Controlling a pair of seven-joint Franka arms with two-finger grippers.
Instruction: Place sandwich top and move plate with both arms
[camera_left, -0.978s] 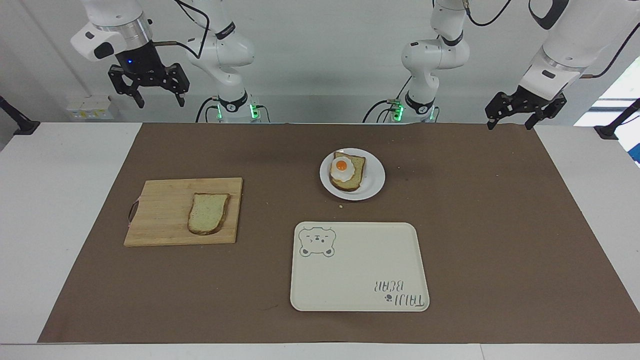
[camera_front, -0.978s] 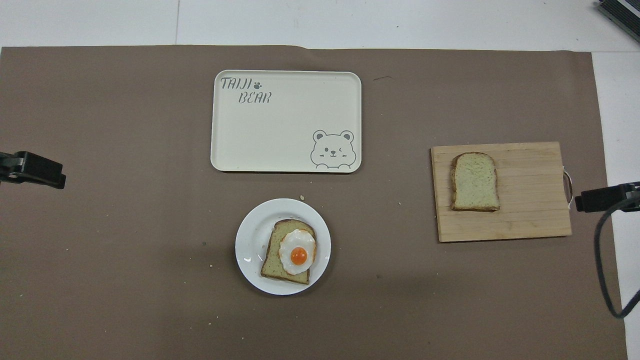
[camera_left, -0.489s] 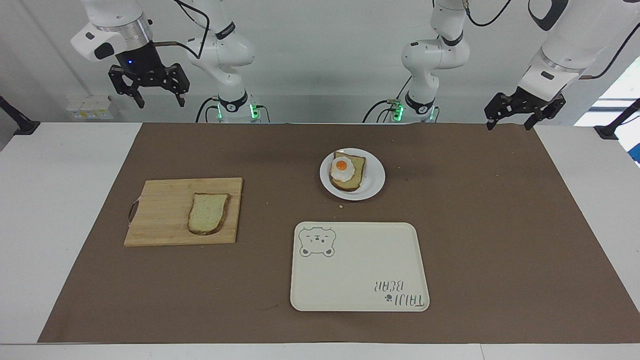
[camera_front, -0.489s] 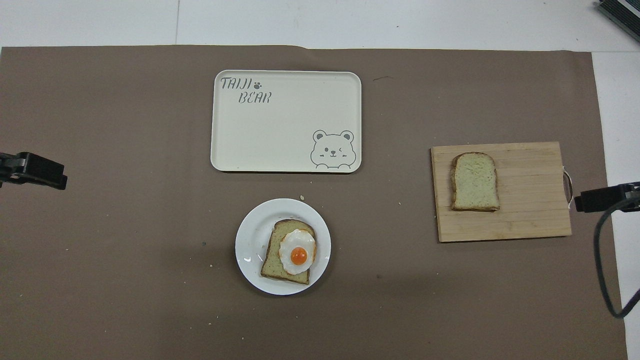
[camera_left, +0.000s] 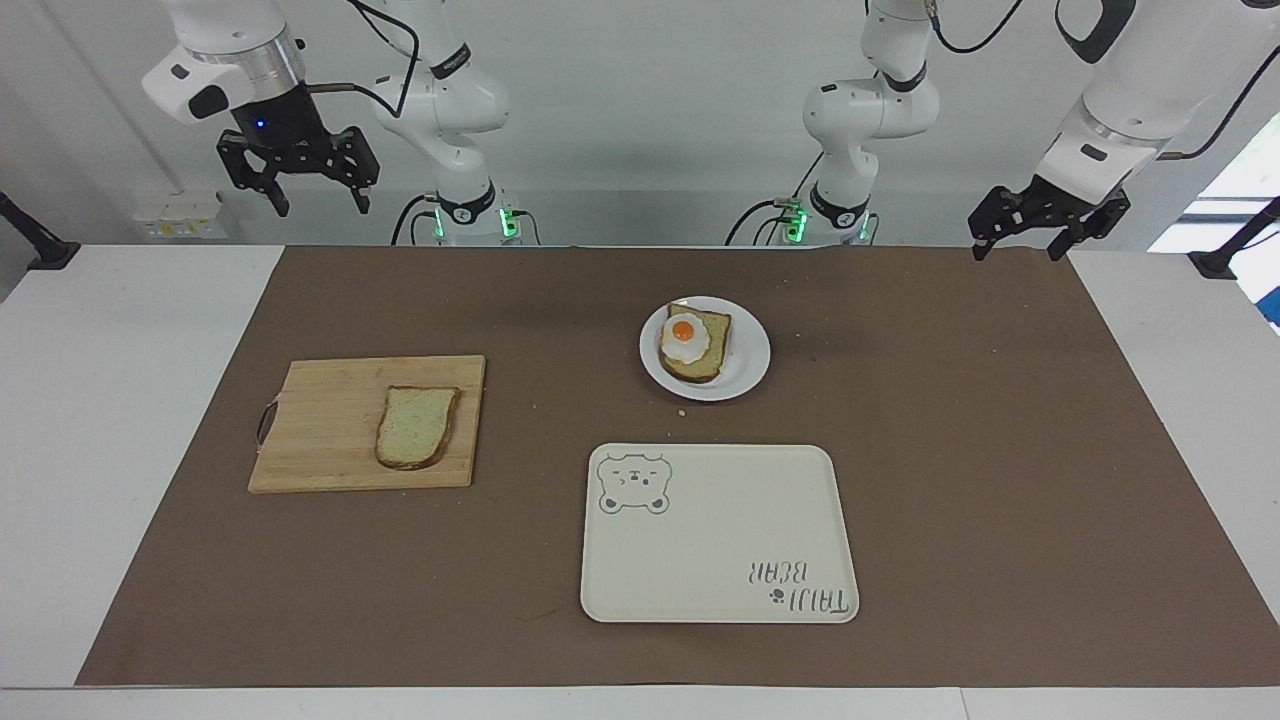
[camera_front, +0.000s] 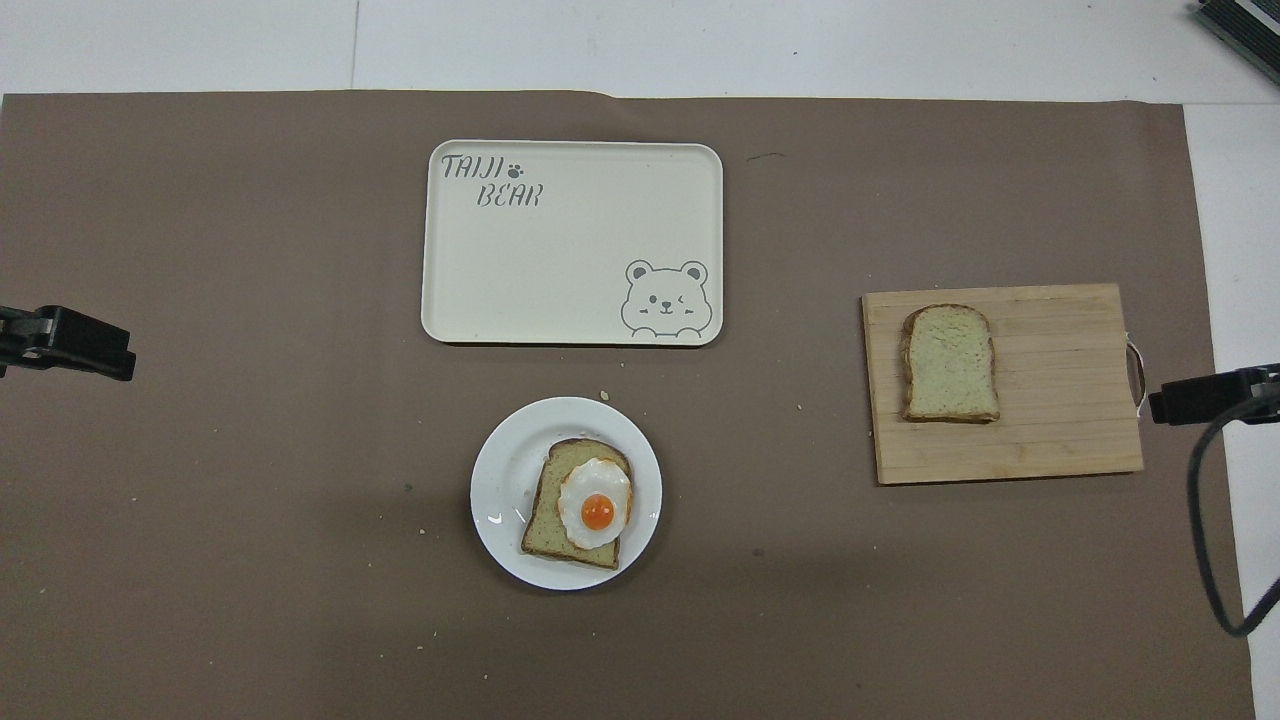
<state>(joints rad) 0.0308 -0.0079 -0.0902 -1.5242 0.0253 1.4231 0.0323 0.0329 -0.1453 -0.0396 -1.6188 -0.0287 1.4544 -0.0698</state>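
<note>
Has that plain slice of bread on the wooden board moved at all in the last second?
No. The bread slice lies at the same spot on the wooden board, just as far from the board's edges as before.

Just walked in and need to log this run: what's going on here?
Nothing is being handled yet. The left gripper and the right gripper both hang open and empty, raised at the robots' edge of the table. The sandwich top lies on a wooden board toward the right arm's end. The plate holds a bread slice with a fried egg. A bear tray sits farther from the robots than the plate.
</note>
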